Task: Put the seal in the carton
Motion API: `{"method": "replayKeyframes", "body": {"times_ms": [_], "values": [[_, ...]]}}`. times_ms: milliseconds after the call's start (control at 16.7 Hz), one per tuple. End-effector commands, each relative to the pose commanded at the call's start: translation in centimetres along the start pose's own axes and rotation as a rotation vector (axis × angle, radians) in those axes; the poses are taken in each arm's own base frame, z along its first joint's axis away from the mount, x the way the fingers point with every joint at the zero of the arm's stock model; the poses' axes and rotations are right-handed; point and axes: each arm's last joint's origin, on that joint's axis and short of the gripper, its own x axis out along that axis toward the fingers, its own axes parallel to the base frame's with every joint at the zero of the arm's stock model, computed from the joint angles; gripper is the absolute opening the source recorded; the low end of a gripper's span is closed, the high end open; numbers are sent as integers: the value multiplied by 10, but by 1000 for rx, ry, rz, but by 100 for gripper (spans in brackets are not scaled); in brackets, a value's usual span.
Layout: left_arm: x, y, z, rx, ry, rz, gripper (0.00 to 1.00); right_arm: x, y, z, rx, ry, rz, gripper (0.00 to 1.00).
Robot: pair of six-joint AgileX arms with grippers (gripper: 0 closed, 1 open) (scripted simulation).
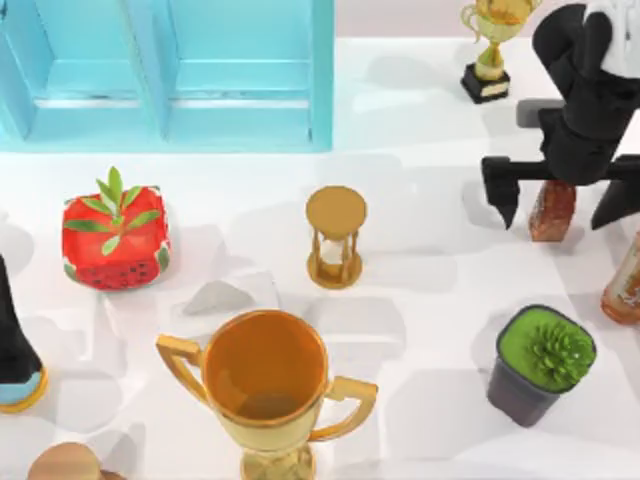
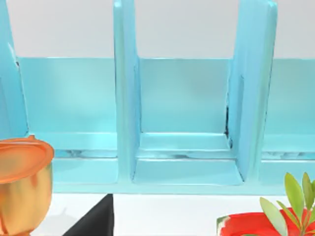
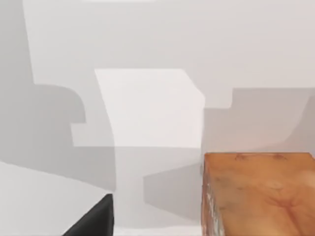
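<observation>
The seal (image 1: 552, 212) is a small reddish-brown mottled block standing at the table's right rear. Its orange-brown top (image 3: 258, 194) also shows close up in the right wrist view. My right gripper (image 1: 553, 222) hangs over it, open, with one black finger on either side of the seal and apart from it. The carton (image 1: 170, 75) is a light-blue box with upright dividers at the back left, and its compartments (image 2: 184, 113) face the left wrist camera. My left arm (image 1: 12, 340) stays parked at the left edge.
An hourglass (image 1: 335, 238) stands mid-table, with a big gold trophy (image 1: 265, 375) in front of it. A red strawberry-patterned box (image 1: 115, 240) sits left and a potted succulent (image 1: 540, 362) front right. An orange-brown bottle (image 1: 625, 285) is at the right edge. A small trophy (image 1: 490, 50) stands at the back.
</observation>
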Motion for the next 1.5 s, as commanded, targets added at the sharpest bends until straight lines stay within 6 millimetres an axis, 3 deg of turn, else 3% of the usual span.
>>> {"method": "replayKeyframes", "body": {"times_ms": [120, 900, 1500], "values": [[0, 0, 0, 0, 0, 0, 100, 0, 0, 0, 0, 0, 0, 100], [0, 0, 0, 0, 0, 0, 100, 0, 0, 0, 0, 0, 0, 2], [0, 0, 0, 0, 0, 0, 100, -1, 0, 0, 2, -1, -1, 0]]}}
